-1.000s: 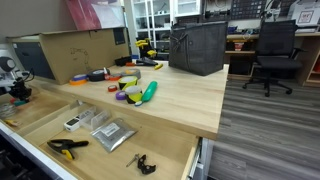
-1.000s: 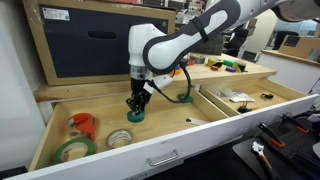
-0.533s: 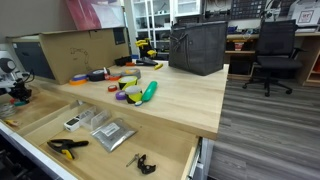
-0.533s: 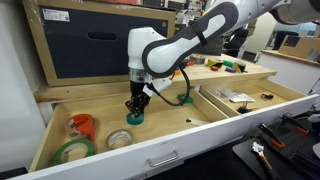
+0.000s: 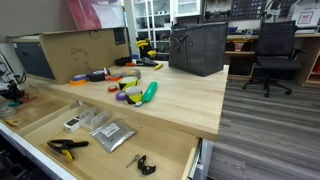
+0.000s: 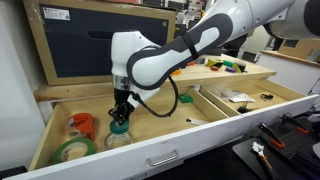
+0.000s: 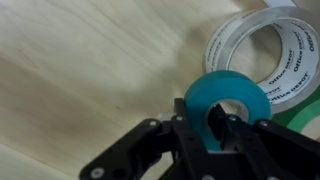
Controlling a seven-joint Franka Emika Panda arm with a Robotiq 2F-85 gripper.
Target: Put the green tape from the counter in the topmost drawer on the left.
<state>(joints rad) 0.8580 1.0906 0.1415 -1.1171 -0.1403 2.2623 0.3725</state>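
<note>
The green tape [image 7: 232, 97], a small teal-green ring, is clamped in my gripper [image 7: 205, 120]. One finger sits inside the ring's hole and one outside, so the jaws are shut on its wall. In an exterior view my gripper [image 6: 120, 113] hangs low inside the topmost drawer [image 6: 170, 125] on the left, with the green tape [image 6: 119, 124] just above the drawer floor. A white tape roll [image 7: 262, 45] lies right next to it. The pale wood counter [image 5: 185, 95] lies beyond. My gripper is partly in sight at the left edge of the exterior view of the counter.
The drawer also holds a big green roll [image 6: 72, 150], an orange roll [image 6: 82, 124] and the white roll [image 6: 118, 139]. On the counter lie a purple roll [image 5: 130, 95] and a teal tube [image 5: 149, 91]. The wide drawer [image 5: 150, 140] holds clamps and a silver packet.
The arm has swung left inside the drawer, carrying the green tape from the drawer's middle to just beside the white roll. The grip stays shut.
</note>
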